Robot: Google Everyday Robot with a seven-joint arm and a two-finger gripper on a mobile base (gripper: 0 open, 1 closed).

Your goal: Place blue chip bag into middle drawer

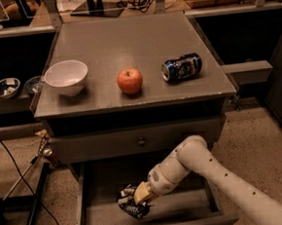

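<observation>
The middle drawer (183, 213) is pulled out below the cabinet, a grey tray with low walls. The blue chip bag (131, 208), dark and crinkly with white patches, is over the drawer's floor at its left-middle. My gripper (138, 197) reaches down from the right on the white arm and is shut on the bag's top. I cannot tell whether the bag touches the floor.
On the cabinet top stand a white bowl (66, 77), a red apple (129, 80) and a blue-and-white drink can (182, 67) on its side. A closed drawer front with a small knob (141, 141) sits above the open drawer. Cables and a stand are at the left.
</observation>
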